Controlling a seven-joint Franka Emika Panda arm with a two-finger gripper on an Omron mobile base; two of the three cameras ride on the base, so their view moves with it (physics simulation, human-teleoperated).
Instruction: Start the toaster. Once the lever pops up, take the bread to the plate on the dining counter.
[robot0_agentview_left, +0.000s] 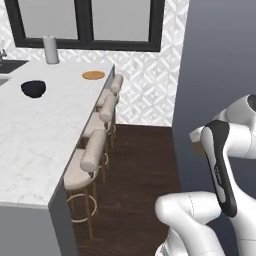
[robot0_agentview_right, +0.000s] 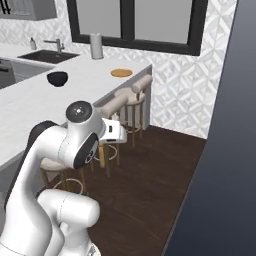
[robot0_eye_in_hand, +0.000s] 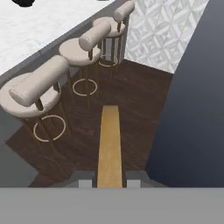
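Observation:
My gripper is shut on the bread, a tan-brown slice seen edge-on and reaching forward from between the two finger tips. It hangs above the dark wood floor, to the right of the row of stools. The orange-brown plate lies at the far end of the white marble dining counter, near its overhanging edge. The plate has nothing on it. The hand sits well short of the plate and off the counter's side.
Three padded stools line the counter's edge. A black bowl and a grey cylinder stand on the counter. A sink lies far left. A dark wall rises close on the right.

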